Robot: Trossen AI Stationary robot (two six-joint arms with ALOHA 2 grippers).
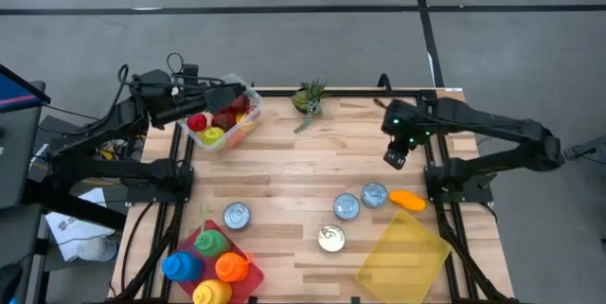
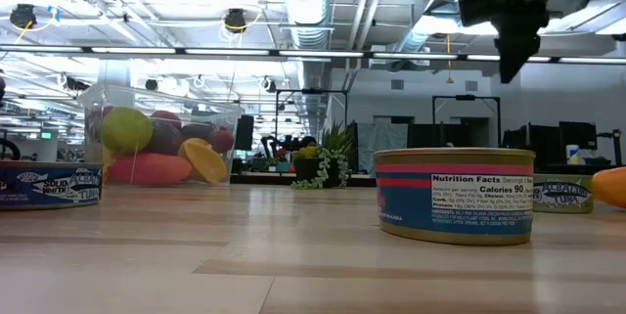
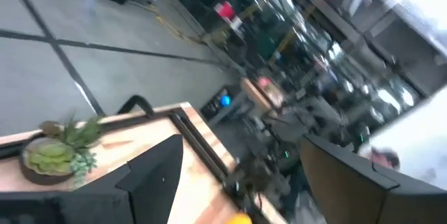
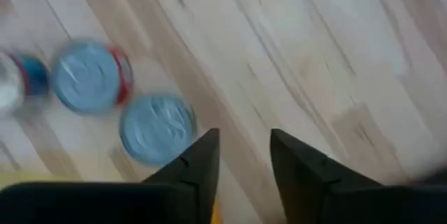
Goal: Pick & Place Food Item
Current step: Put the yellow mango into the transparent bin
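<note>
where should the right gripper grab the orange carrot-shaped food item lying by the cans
Across its thick rounded middle, coming straight down from above. The orange carrot-shaped food item lies flat on the wooden table, long axis roughly left-right, so fingers should close across its narrow width. The right gripper, hovering nearby, looks open.

Orange carrot-like food item [image 1: 407, 199] lies beside yellow tray [image 1: 402, 252].

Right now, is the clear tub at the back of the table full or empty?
Full. The clear tub holds red, green and yellow fruit, heaped below its rim in the low view. The left gripper hovers over it.
</note>
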